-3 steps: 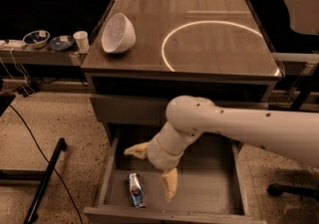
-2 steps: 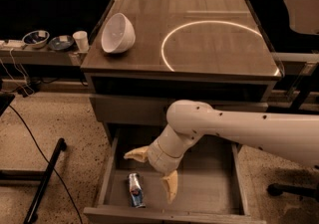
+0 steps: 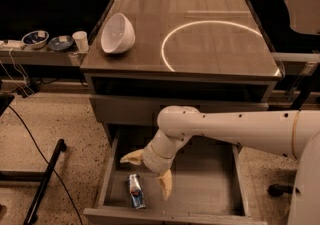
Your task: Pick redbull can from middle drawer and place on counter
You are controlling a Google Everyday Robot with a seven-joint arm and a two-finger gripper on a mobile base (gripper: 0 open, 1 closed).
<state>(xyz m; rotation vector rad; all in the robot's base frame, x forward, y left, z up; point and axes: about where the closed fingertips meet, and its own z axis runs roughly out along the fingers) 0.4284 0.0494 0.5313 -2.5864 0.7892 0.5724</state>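
Our gripper [image 3: 148,171] hangs at the lower middle of the camera view, fingers spread wide and empty, just above the redbull can [image 3: 135,191], which lies on its side at the front left of the open middle drawer [image 3: 210,184]. We judge a finger could nudge the can and roll it, or strike the drawer's front wall, well before the counter [image 3: 210,29].

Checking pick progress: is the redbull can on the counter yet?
No, the redbull can lies flat in the open middle drawer, beside the open gripper.

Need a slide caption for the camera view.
Open gripper poised over the redbull can lying in the pulled-out middle drawer.
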